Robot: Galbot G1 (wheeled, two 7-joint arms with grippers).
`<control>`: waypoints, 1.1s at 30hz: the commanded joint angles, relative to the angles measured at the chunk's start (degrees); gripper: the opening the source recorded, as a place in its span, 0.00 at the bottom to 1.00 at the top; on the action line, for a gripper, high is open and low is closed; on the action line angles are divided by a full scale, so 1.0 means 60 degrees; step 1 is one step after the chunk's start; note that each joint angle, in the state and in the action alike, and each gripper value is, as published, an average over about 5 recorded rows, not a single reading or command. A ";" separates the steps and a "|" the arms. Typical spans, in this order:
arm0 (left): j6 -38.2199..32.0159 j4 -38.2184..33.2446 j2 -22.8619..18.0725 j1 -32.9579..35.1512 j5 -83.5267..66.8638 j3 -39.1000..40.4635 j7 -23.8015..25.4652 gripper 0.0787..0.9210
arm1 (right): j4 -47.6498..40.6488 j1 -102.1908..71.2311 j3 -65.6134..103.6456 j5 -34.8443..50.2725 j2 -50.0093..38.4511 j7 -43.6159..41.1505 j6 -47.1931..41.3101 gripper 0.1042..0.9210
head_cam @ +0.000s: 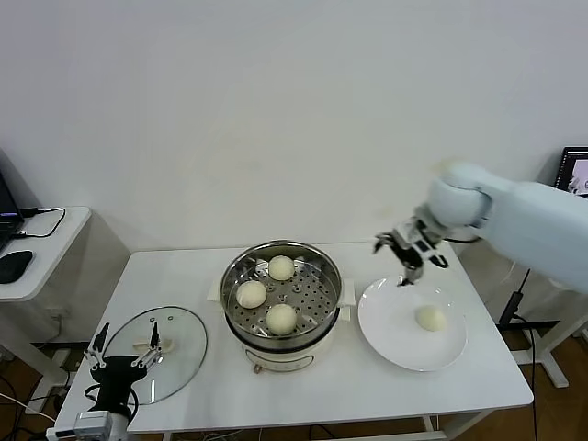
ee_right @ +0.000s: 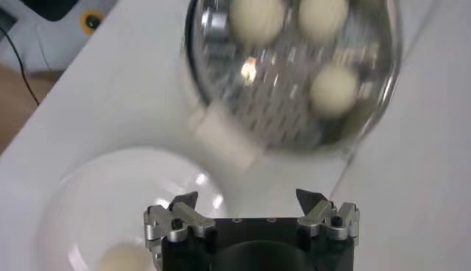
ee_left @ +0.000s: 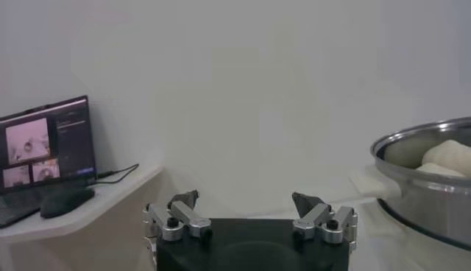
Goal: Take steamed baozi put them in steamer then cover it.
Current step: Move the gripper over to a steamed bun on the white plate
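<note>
Three steamed baozi [head_cam: 267, 294] in the steamer [head_cam: 323, 326], one on the plate [head_cam: 390, 335].

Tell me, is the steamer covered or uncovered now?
Uncovered. The cover lies on the table beside the steamer, whose three baozi show.

- The right arm [head_cam: 514, 213] has a smooth, pale blue-white shell with a rounded joint near the wrist.
- The right gripper [head_cam: 405, 248] is black with silver metal links, dark pointed fingertips [ee_right: 185, 200] and small screws.
- The left gripper [head_cam: 127, 354] has the same black body, silver links and thin dark fingers.
</note>
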 commanded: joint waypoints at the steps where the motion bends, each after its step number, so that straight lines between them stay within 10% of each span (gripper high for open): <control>1: 0.0003 0.0071 -0.0011 0.0022 0.0054 0.0055 0.0004 0.88 | -0.0985 -0.3070 0.2250 -0.1289 -0.1230 -0.0096 -0.0373 0.88; 33: 0.0005 0.0383 -0.0083 0.0091 0.0053 -0.0185 0.0014 0.88 | -0.3786 -0.5828 0.4504 -0.3280 0.1086 0.0270 -0.0209 0.86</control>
